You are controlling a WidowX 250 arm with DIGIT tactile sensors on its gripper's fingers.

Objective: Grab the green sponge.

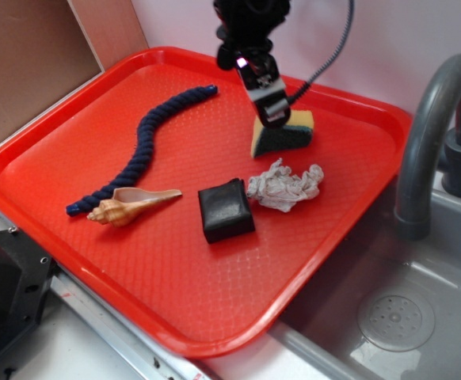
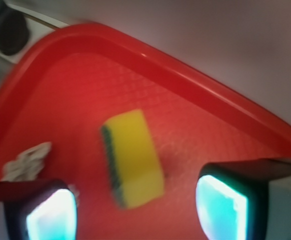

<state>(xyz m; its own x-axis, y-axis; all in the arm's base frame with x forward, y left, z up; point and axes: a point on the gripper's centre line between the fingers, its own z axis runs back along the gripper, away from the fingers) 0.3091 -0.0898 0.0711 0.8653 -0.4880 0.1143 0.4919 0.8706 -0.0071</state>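
The black robot claw (image 1: 272, 107) hangs spread wide and empty over the yellow-and-dark-green foam sponge (image 1: 283, 134), upper right of centre on the red plastic tray (image 1: 175, 317). Approach step, I judge; next it must lower, straddle the sponge, then close.

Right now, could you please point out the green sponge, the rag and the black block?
green sponge (image 2: 134, 160): wrist view, yellow foam face.
rag (image 1: 284, 187): exterior view, crumpled middle.
black block (image 1: 226, 208): exterior view, top face.
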